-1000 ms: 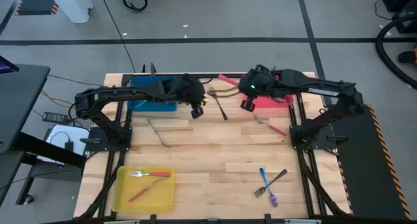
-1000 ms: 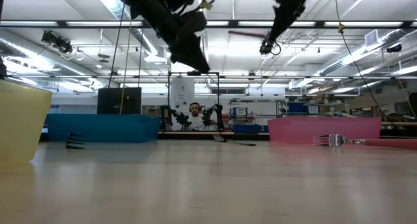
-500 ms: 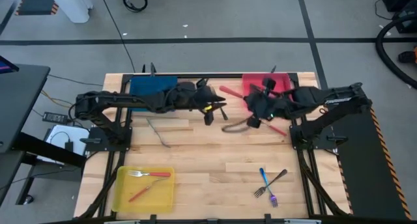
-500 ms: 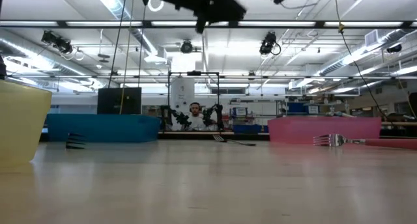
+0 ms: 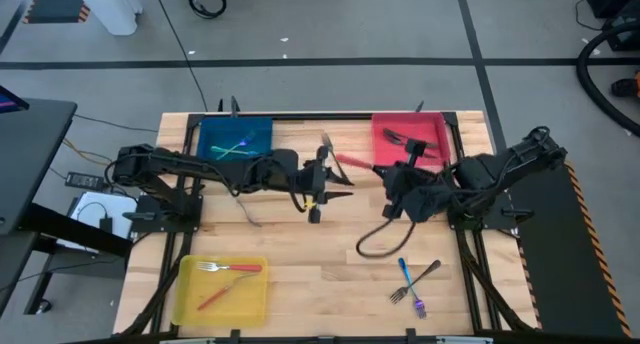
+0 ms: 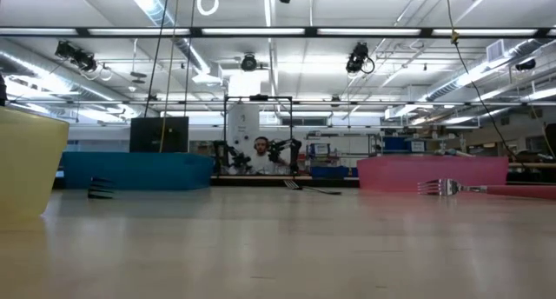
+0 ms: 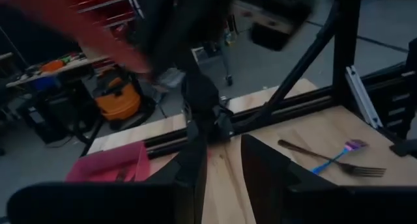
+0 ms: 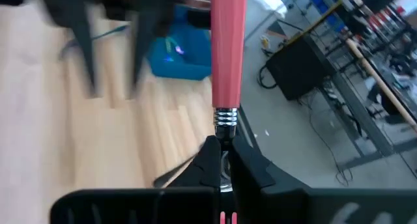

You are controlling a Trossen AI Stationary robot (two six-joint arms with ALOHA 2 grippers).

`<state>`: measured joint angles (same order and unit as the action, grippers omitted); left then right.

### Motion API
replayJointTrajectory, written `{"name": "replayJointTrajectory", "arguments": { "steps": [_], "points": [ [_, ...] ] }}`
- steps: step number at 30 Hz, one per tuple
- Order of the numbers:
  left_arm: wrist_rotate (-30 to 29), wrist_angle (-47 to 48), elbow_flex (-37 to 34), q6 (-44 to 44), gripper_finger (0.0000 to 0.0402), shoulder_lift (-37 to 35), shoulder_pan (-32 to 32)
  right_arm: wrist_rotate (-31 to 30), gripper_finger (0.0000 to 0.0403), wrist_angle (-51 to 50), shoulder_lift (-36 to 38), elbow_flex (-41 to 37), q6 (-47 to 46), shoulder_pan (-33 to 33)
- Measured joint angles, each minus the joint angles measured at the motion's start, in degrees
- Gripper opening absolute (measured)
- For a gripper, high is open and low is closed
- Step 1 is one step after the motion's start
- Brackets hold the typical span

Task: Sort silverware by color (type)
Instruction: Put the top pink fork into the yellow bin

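My right gripper (image 5: 384, 172) is above the table's middle, shut on a red-handled utensil (image 5: 352, 162) whose handle points at my left gripper. My left gripper (image 5: 320, 189) is open and empty, just left of the handle's free end; the handle shows as a red blur in the left wrist view (image 7: 71, 28). The blue tray (image 5: 262, 134) holds iridescent utensils (image 5: 232, 147). The red tray (image 5: 432, 134) holds a dark fork (image 5: 400, 137). The yellow tray (image 5: 190, 304) holds two red-handled utensils (image 5: 228, 268). My right gripper pinches the utensil's metal neck (image 8: 223, 136) between its two fingers, just behind the ringed collar. The red handle (image 8: 228, 48) sticks straight out past the fingertips, toward the table's left. The utensil is lifted clear of the table. Its head is hidden between the fingers.
A dark fork (image 5: 325, 144) lies near the far edge and a slim utensil (image 5: 245, 204) lies left of centre. A blue fork (image 5: 404, 278) with a purple head and a dark fork (image 5: 428, 274) lie near the front right. A red-handled fork (image 6: 447, 188) lies by the red tray. A black cable (image 5: 372, 242) loops over the table.
My right gripper has drawn back from over the red tray toward the table's near side and has risen, carrying the red-handled utensil. My left gripper has moved toward the table's right and near side and has also risen out of the low view.
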<state>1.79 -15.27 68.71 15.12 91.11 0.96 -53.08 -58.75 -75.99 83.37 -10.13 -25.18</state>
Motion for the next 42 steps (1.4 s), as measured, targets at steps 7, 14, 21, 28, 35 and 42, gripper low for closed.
{"name": "replayJointTrajectory", "arguments": {
  "steps": [7,14,21,28,35,42],
  "points": [
    [-0.95,-4.47,0.0,-6.16,0.0094,0.02,-0.33,-3.91,0.0018,0.0,-3.02,0.0,0.13,-4.19],
    [-1.57,-10.58,0.0,-14.42,0.0094,0.02,-0.81,-10.98,0.0018,0.26,-4.55,0.0,0.79,-4.85],
    [-4.31,-16.51,0.02,-17.18,0.0094,0.03,-0.94,-12.23,0.0019,2.33,-4.53,0.0,2.59,-2.52],
    [-7.09,-16.68,0.02,-17.88,0.0094,0.02,-2.78,-11.98,0.0019,4.63,-4.5,0.0,5.03,-1.27],
    [-7.01,-18.02,0.0,-17.69,0.0063,0.03,-4.47,-10.7,0.0019,5.13,-4.46,0.0,5.26,-0.11],
    [-6.94,-18.09,-0.02,-17.26,0.0027,0.07,-5.23,-6.77,0.0019,5.19,-4.46,0.0,5.42,3.01]
  ]
}}
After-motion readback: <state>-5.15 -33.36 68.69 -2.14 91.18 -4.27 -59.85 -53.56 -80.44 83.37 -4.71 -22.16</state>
